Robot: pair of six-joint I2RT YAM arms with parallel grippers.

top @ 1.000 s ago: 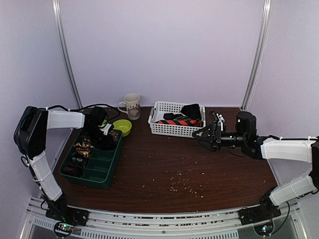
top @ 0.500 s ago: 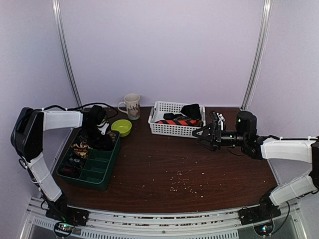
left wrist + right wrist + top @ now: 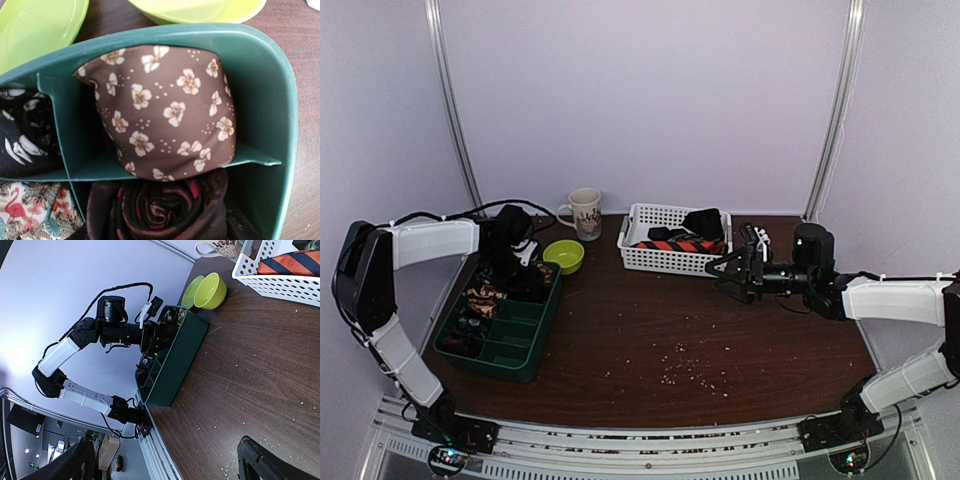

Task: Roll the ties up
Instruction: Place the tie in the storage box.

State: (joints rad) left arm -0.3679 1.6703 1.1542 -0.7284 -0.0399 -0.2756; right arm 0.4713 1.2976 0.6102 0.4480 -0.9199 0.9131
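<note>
Ties already sit in the green tray directly under the left jaws. A brown flowered bundle and a dark brown-and-red coil lie in neighbouring compartments, with a black patterned tie and a flamingo-print tie beside them. I cannot tell whether the left jaws are spread or closed.

The right jaws hang wide and empty over the tabletop, just short of the white basket. There an orange-and-navy striped tie and some black fabric lie unrolled. The task looks partly done, with the basket's contents still to roll.

Came through soft and dimmish from overhead, laid faint shadows on the table, rendered the left wrist close-up sharp, blew out the wall on right wrist.
</note>
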